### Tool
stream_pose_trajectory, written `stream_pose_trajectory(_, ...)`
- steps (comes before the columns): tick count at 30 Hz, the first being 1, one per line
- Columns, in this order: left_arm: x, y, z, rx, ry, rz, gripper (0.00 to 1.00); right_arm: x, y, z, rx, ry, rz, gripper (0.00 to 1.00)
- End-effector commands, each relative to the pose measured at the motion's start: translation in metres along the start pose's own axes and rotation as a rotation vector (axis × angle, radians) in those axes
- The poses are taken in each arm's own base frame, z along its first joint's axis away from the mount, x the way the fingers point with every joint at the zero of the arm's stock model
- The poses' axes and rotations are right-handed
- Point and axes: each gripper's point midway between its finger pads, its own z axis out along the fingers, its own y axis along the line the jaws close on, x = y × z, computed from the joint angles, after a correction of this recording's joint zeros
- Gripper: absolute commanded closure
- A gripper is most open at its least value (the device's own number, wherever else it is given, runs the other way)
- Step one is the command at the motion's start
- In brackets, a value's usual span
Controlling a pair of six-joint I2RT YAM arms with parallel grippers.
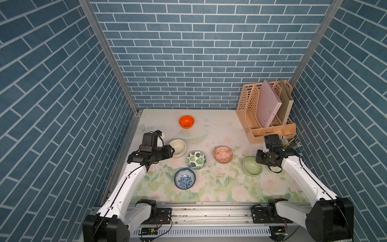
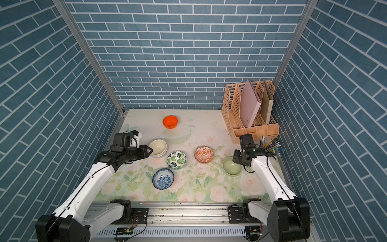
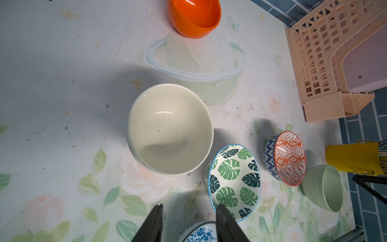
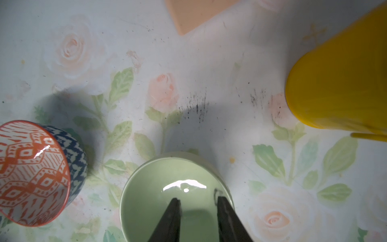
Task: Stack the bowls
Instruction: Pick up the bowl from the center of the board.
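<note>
Scuffed floral counter [image 1: 219,188] at lower centre, 3 blue brick-pattern walls [image 1: 199,62]; left tool [image 3: 189,207] and right tool [image 4: 198,199] both parted, empty.

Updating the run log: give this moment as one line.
left gripper open, empty, near cream bowl | right gripper open, over pale green bowl | stacking unfinished

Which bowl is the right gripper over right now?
The pale green bowl, the only plain green one, beside the yellow cup. The right gripper hangs above its inside with its fingers apart.
</note>
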Motion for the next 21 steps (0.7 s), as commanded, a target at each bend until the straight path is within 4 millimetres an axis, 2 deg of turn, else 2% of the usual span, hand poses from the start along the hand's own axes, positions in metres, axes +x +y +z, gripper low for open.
stream_pose_trajectory(1,0.000,-0.006,-0.001,0.024,-0.006,0.019,0.54,0.019,-0.012,0.006,0.048,0.058,0.027,0.68)
stream_pose_trajectory(16,0.002,-0.004,-0.003,0.010,-0.019,0.021,0.54,0.027,-0.030,0.018,0.137,0.093,0.043,0.69)
stream_pose_trajectory(21,0.002,-0.004,-0.004,0.011,-0.021,0.022,0.54,0.030,-0.029,0.023,0.131,0.114,0.040,0.75)
